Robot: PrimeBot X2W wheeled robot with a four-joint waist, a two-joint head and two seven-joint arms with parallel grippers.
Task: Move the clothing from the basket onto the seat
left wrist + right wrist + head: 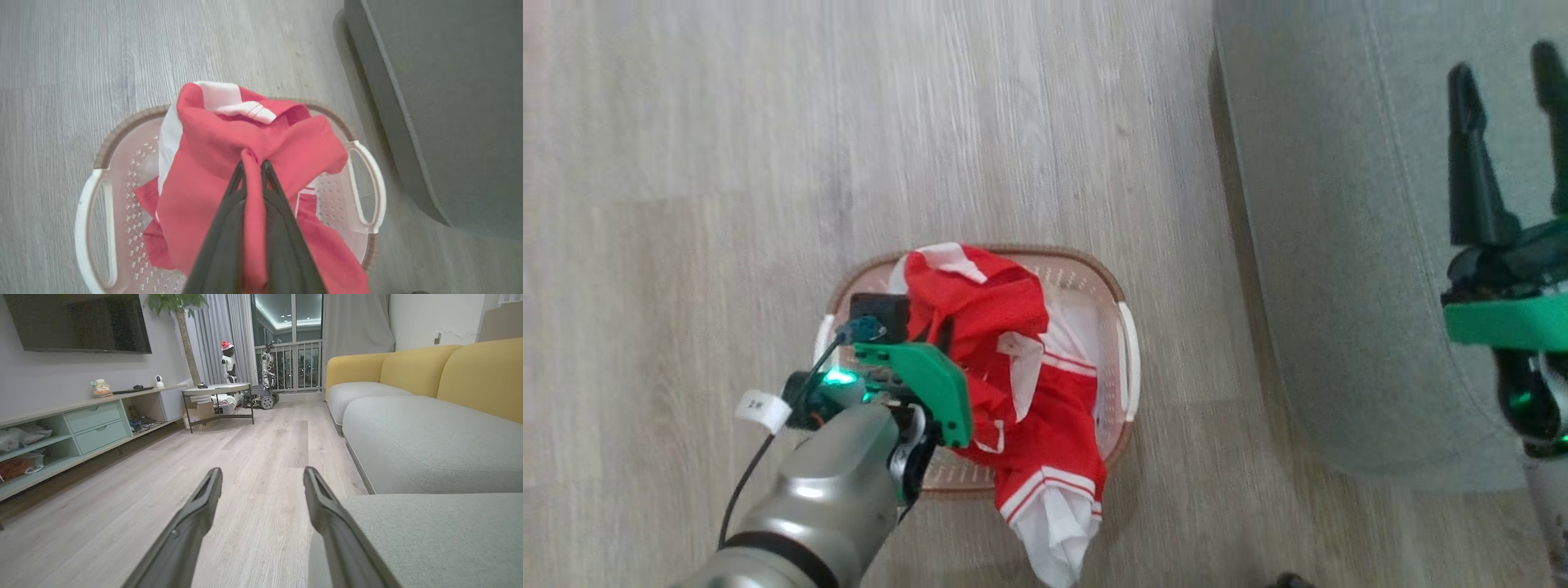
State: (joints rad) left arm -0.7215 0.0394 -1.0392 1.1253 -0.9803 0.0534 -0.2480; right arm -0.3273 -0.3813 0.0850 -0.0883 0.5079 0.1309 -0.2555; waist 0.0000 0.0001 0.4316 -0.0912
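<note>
The red clothing [996,327] with white panels bulges up out of the cream basket [1125,327] on the floor, and one white-trimmed end hangs over the basket's near rim. My left gripper [254,163] is shut on a fold of this clothing [229,143], pinched between its dark fingers above the basket [122,171]. In the head view the left gripper [935,331] is partly buried in the fabric. The grey-green seat [1347,245] lies to the right of the basket. My right gripper [1507,73] hovers open over the seat, holding nothing, its fingers [196,510] spread wide.
Pale wood floor [768,163] surrounds the basket. In the right wrist view, a sofa with yellow backrests [470,371], a low cabinet [81,428] along the left wall and a small round table [216,396] stand farther off.
</note>
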